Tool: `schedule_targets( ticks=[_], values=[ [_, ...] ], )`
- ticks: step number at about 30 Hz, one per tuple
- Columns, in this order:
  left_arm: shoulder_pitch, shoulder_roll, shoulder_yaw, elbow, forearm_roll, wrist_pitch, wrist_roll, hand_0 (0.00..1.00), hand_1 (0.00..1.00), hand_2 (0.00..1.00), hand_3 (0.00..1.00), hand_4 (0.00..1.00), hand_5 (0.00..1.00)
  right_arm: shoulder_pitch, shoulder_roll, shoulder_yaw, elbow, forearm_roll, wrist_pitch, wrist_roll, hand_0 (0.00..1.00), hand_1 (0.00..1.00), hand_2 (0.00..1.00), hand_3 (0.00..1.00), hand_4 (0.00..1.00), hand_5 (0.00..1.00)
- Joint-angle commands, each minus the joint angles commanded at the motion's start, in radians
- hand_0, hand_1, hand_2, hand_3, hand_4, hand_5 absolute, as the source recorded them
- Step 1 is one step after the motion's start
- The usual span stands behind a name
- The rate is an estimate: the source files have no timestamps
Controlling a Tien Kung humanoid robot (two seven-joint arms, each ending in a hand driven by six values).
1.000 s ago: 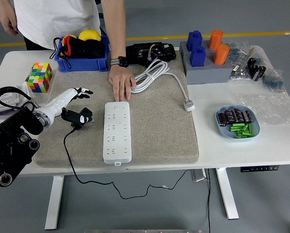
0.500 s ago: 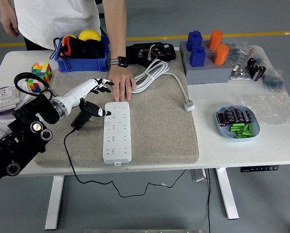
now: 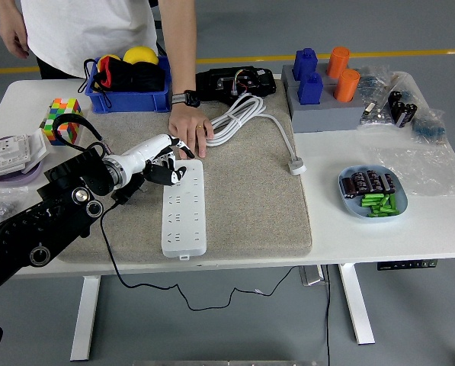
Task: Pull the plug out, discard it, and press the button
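Left hand: the left hand point(image 3: 166, 156) sits over the top left corner of the white power strip point(image 3: 184, 206), fingers curled loosely and fingertips pointing down at the strip; nothing is clamped in them.
Right hand: not in the picture.
Plug: the black plug point(image 3: 132, 188) lies on the grey mat point(image 3: 250, 206) just left of the strip, out of its sockets, partly hidden under the robot's forearm; its black cord point(image 3: 116, 263) runs off the near edge of the surface and hangs below.
Person: a person's hand point(image 3: 187, 128) rests flat on the mat at the strip's far end, just beside the robot's fingers, seemingly steadying the strip.
Step in hand: plug out and lying aside, so I read this as the button press. I cannot make out the button itself.
Next move: a short, controlled push down with one fingertip on the strip's switch end, without nudging the strip or the person's fingers.
Edges: the strip's near end lies close to the mat's front edge, with the front edge of the white surface point(image 3: 379, 244) just beyond.
Open room: bare mat to the right of the strip; a coiled white cable point(image 3: 246, 114) lies beyond it. The left side is crowded by the forearm and plug.
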Motion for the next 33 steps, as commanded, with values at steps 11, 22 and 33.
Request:
schedule_targets(
  ticks=[11, 22, 33],
  values=[
    [-0.028, -0.041, 0.025, 0.067, -0.004, -0.006, 0.057, 0.056, 0.051, 0.144, 0.674, 0.301, 0.002, 0.0, -0.001, 0.0, 0.0, 0.0, 0.0, 0.0, 0.728, 0.68, 0.66, 0.641, 0.732, 0.592],
    [-0.029, -0.052, 0.022, 0.104, 0.011, 0.001, 0.063, 0.056, 0.05, 0.145, 0.674, 0.291, 0.002, -0.004, 0.003, 0.006, -0.001, -0.003, 0.0, 0.0, 0.728, 0.679, 0.66, 0.641, 0.731, 0.588],
    [-0.029, -0.055, 0.013, 0.126, 0.036, 0.012, 0.059, 0.055, 0.048, 0.145, 0.666, 0.285, 0.002, -0.004, 0.004, 0.01, 0.0, -0.005, 0.0, 0.0, 0.728, 0.679, 0.66, 0.641, 0.732, 0.588]
  ],
)
